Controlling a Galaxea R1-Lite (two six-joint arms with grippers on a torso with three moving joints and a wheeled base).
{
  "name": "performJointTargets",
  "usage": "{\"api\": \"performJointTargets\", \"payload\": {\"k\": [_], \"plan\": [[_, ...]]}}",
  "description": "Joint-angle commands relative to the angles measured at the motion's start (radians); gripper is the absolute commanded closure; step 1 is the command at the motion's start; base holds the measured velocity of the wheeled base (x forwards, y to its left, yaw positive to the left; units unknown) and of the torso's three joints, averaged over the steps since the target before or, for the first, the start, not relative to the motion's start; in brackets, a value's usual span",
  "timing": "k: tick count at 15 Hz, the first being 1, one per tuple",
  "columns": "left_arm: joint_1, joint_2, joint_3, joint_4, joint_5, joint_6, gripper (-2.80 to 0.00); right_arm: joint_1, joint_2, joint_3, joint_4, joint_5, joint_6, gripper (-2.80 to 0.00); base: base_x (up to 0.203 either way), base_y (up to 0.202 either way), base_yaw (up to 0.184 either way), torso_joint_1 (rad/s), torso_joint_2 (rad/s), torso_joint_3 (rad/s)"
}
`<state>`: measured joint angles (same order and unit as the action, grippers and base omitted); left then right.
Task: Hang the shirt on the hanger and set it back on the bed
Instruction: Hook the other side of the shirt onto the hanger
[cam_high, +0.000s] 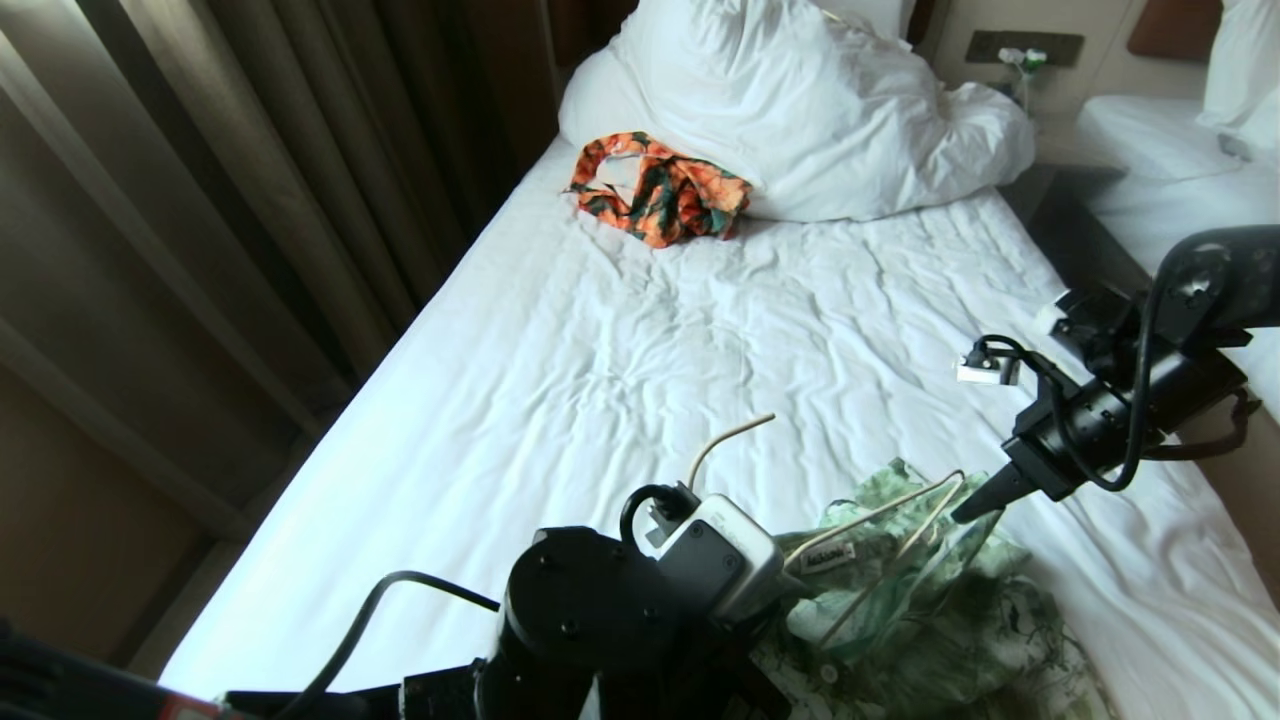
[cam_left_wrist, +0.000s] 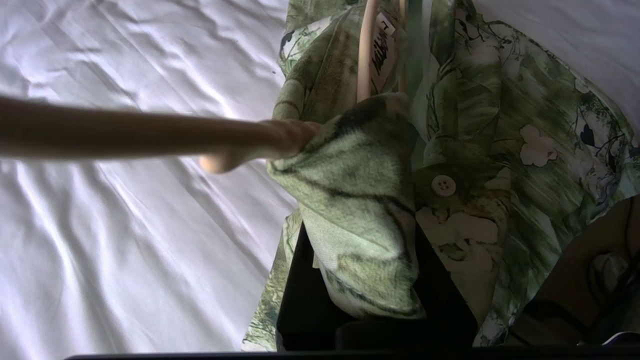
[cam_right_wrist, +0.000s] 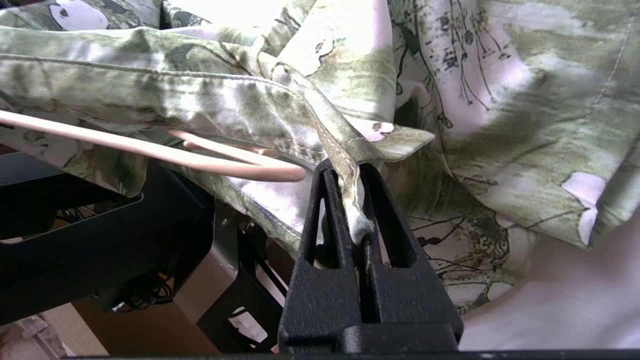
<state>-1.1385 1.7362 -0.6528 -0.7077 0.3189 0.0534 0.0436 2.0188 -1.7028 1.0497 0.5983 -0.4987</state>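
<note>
The shirt (cam_high: 930, 610) lies bunched at the near edge of the bed (cam_high: 640, 330), toward the robot's right, with the hanger (cam_high: 880, 545) threaded partly inside it. In the left wrist view the left gripper (cam_left_wrist: 370, 280) has its dark fingers pressed together on a fold of green cloth beside a white button (cam_left_wrist: 443, 185), and the hanger's cream shaft runs across just above that fold; whether the fingers also catch the wire is hard to tell from here. From the head view this arm sits low in the foreground, its wrist covering the shirt's left part, and the hanger's curved hook rises free over the sheet behind it. The right gripper (cam_high: 975, 508) comes in from the right and pinches the shirt's upper edge; in its own wrist view its fingers (cam_right_wrist: 325, 215) are clamped on a stitched hem, with the rounded end of the hanger just beside them. Farther up the wrinkled sheet lies an orange-and-dark-green garment (cam_high: 660, 190), touching the big white pillow (cam_high: 800, 110) at the head. A second white bed (cam_high: 1180, 180) stands past the dark gap on the right.
</note>
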Motion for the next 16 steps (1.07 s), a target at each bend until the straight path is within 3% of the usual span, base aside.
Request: {"api": "performJointTargets", "payload": {"k": [1,7,10,16], "plan": [[-0.016,0.017,-0.002,-0.004,0.002,0.000,0.00,-0.003,-0.023,0.001,0.006,0.006,-0.003,0.00,0.000,0.000,0.000,0.000,0.00,0.000],[-0.062,0.079,-0.010,-0.010,0.003,-0.003,0.00,-0.021,-0.061,0.005,0.003,0.036,-0.002,0.00,0.000,0.000,0.000,0.000,0.00,0.000],[-0.076,0.130,-0.018,-0.094,0.006,0.001,0.00,-0.022,-0.091,0.009,0.003,0.045,-0.001,0.00,0.000,0.000,0.000,0.000,0.00,0.000],[-0.093,0.160,-0.057,-0.095,-0.001,0.001,0.00,-0.029,-0.117,0.015,0.000,0.066,-0.001,0.00,0.000,0.000,0.000,0.000,0.00,0.000]]}}
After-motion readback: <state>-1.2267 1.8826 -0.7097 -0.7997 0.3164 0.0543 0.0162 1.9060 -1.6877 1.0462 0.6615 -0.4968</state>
